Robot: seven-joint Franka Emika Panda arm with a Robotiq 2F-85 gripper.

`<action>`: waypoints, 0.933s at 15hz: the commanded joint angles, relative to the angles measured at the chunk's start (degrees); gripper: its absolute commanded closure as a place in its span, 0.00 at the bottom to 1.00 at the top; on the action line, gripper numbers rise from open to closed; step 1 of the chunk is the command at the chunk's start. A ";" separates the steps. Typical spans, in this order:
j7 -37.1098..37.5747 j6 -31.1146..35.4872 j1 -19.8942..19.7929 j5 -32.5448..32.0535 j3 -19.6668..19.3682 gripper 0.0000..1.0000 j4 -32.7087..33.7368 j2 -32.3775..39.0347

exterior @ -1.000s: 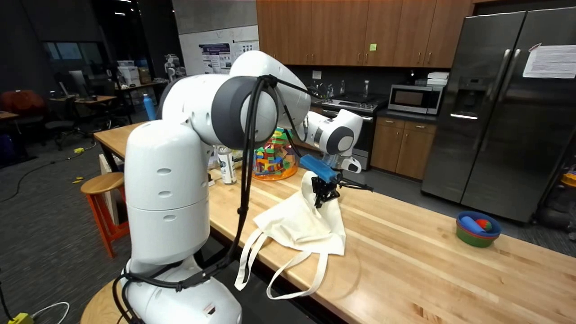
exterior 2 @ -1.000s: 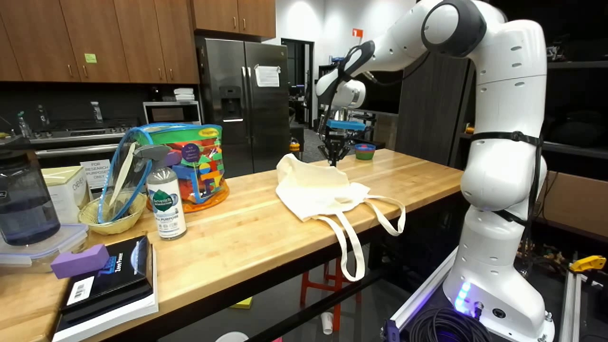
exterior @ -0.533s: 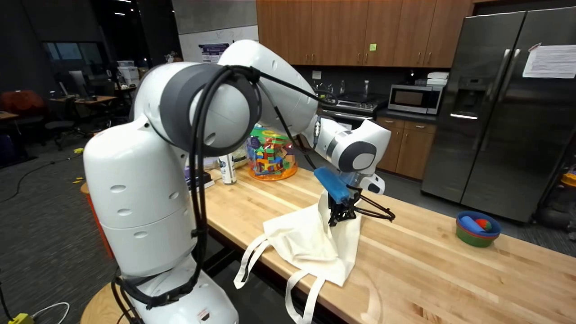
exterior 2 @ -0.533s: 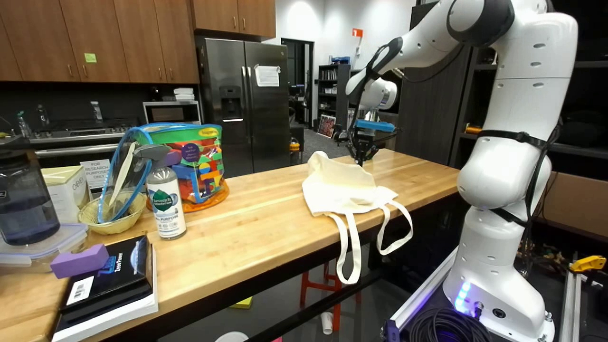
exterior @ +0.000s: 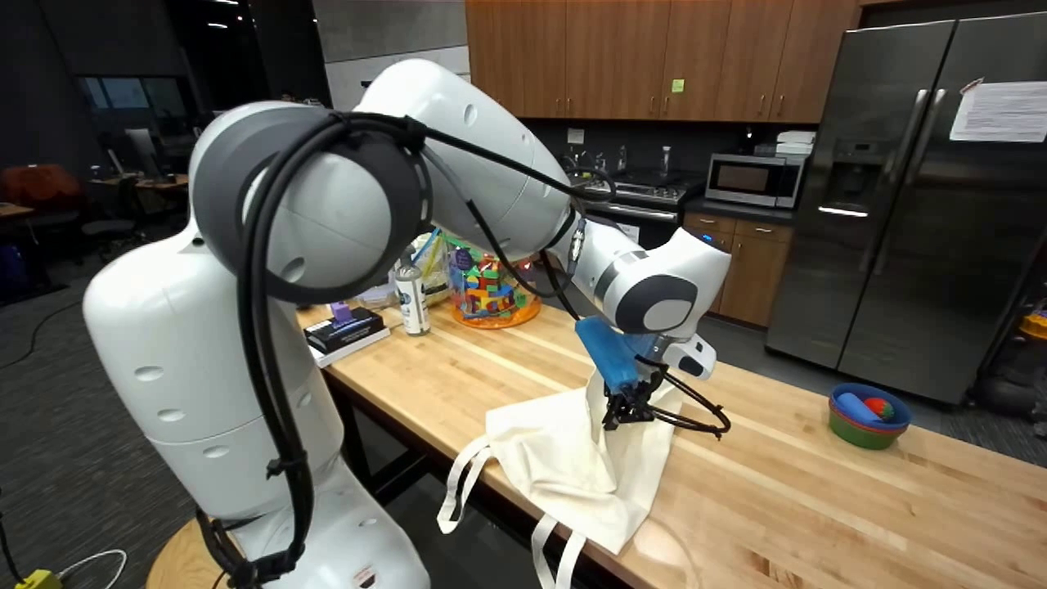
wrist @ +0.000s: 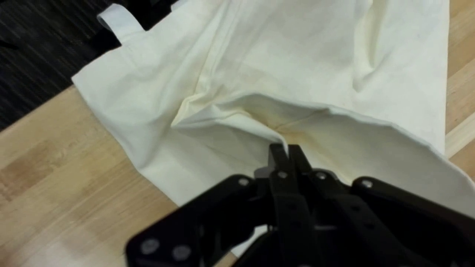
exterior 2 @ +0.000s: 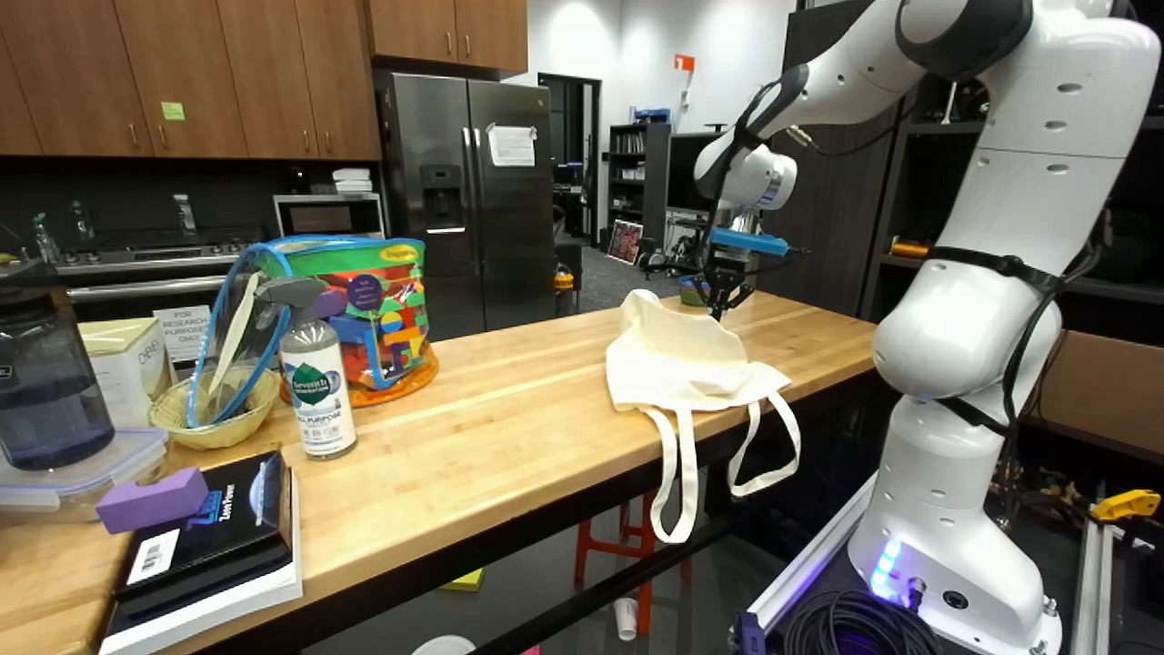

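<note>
The end effector (wrist: 285,150) was clamped on a fold of the cream cloth bag (exterior: 564,458), which lay rumpled on the wooden surface (exterior: 785,491), its straps (exterior 2: 688,464) hanging over the edge in both exterior views.

Brown wall cabinets (exterior: 622,61) above stove (exterior: 642,193), microwave (exterior: 754,181); steel fridge (exterior: 924,245); dark grey floor (exterior: 45,409); white wall (exterior 2: 737,55) brightly lit.

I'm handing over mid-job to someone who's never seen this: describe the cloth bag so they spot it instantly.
Start at the long wooden table beside the white robot arm. The cloth bag lies on it, one fold pinched in the black gripper, its straps hanging over the edge. Unlike the see-through bag of colourful blocks, it is plain cream, opaque and limp.
</note>
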 commanded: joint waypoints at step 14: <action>0.46 -1.36 10.09 2.81 10.46 0.99 16.05 11.65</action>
